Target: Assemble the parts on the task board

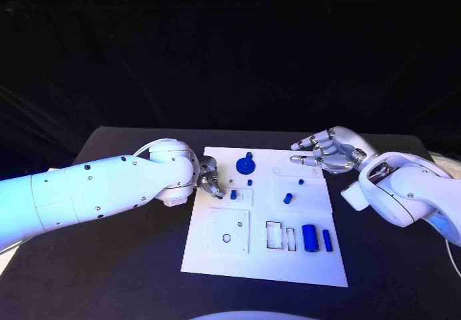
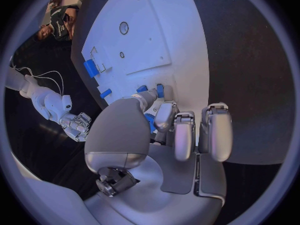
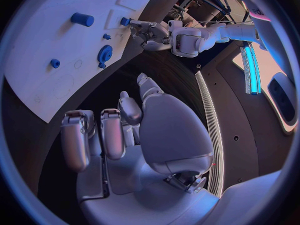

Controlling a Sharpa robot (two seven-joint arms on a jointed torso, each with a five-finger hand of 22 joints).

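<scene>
I am steering two white arms over a black table [image 1: 115, 267], with the flat white rectangular task board [image 1: 264, 263] lying between them.

My left hand [image 1: 208, 181] rests at the board's left edge, toward the far end, its silver fingers [image 2: 164, 120] curled down around a small blue peg-shaped part [image 1: 232, 195]. In the left wrist view the fingertips sit right against this blue piece, but I cannot tell whether they truly pinch it or only touch it.

My right hand [image 1: 330, 151] hovers past the board's far corner, fingers loosely curled and apart, holding nothing.

Beyond the left hand's fingertips stands a round blue knob-like disc [image 1: 245, 163], and a little further across is a short blue cylinder standing upright [image 1: 287, 197]. Nearer my body, well away from both hands, a larger blue cylinder [image 1: 309, 237] and a slim blue bar [image 1: 328, 240] lie side by side next to two narrow rectangular slots [image 1: 282, 237].

I judge these parts to be light, rigid plastic with smooth, somewhat slippery sides. The small peg is best taken across its sides with fingertips, gently, since it could roll or flick away. The lying cylinder needs a pinch across its middle.
</scene>
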